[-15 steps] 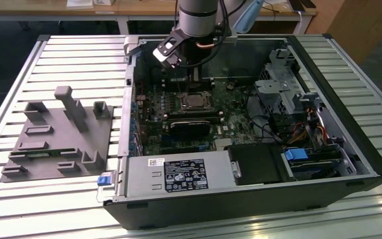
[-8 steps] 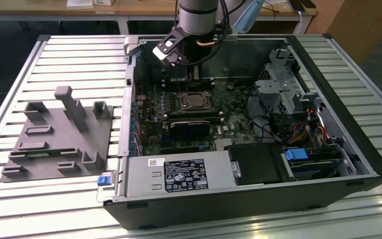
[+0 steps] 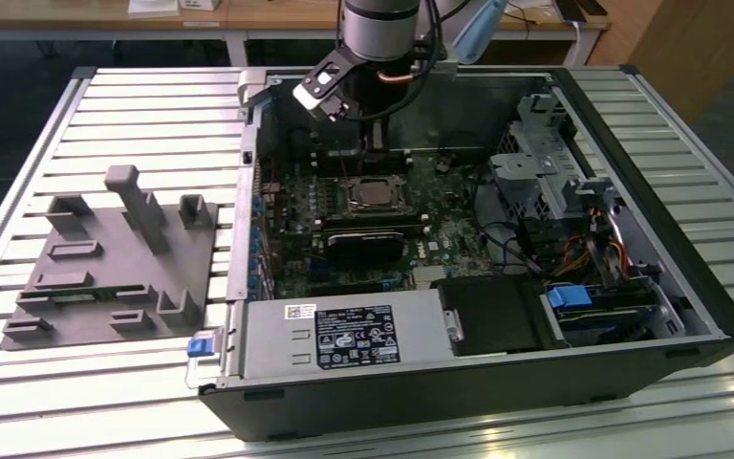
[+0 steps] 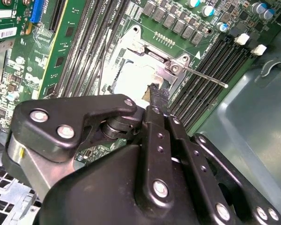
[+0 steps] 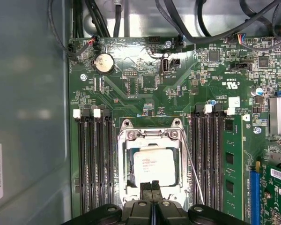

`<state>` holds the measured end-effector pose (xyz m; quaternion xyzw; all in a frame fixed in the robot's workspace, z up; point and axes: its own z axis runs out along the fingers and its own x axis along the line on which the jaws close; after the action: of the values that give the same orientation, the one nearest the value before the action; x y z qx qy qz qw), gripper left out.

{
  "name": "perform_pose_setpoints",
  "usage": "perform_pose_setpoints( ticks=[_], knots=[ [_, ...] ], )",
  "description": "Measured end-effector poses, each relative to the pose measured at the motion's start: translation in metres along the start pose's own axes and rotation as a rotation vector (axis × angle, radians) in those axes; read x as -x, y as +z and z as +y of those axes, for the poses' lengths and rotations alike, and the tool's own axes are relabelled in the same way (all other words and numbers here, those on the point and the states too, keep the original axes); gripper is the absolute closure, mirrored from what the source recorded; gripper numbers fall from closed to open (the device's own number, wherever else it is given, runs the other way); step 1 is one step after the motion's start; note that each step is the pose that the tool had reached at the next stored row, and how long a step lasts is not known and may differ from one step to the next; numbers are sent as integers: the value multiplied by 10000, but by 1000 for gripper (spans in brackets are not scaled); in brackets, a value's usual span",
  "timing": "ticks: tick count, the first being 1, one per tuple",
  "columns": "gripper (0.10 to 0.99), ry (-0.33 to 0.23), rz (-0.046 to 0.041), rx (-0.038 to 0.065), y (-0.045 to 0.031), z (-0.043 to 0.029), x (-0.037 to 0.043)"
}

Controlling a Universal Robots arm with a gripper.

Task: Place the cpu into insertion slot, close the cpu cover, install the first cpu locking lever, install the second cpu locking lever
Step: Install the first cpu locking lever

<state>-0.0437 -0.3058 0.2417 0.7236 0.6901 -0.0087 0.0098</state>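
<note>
The cpu (image 5: 154, 166), a small silver-grey square, lies in the insertion slot (image 3: 374, 194) on the green board. The silvery cpu cover (image 5: 126, 154) lies down around it, and the chip shows through its window. A thin locking lever (image 4: 206, 77) stands out sideways from the socket's corner over the black memory slots; it also shows as a slanted wire (image 5: 193, 176). My gripper (image 5: 152, 188) hovers right over the socket's edge, its black fingertips (image 4: 155, 96) pressed together with nothing between them. In the exterior view the gripper (image 3: 370, 158) hangs inside the open case above the socket.
The open computer case (image 3: 673, 287) lies on a slatted table. A grey fixture plate with pegs (image 3: 106, 268) sits at the exterior view's left. Around the socket are a power supply (image 3: 341, 335), a drive cage (image 3: 546, 172), cables (image 5: 201, 28) and a green memory module (image 5: 232, 159).
</note>
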Motion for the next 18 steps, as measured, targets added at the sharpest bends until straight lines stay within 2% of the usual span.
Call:
perform_pose_setpoints(
  ticks=[18],
  knots=[
    [980, 2, -1, 0, -152, 0, 4]
  ],
)
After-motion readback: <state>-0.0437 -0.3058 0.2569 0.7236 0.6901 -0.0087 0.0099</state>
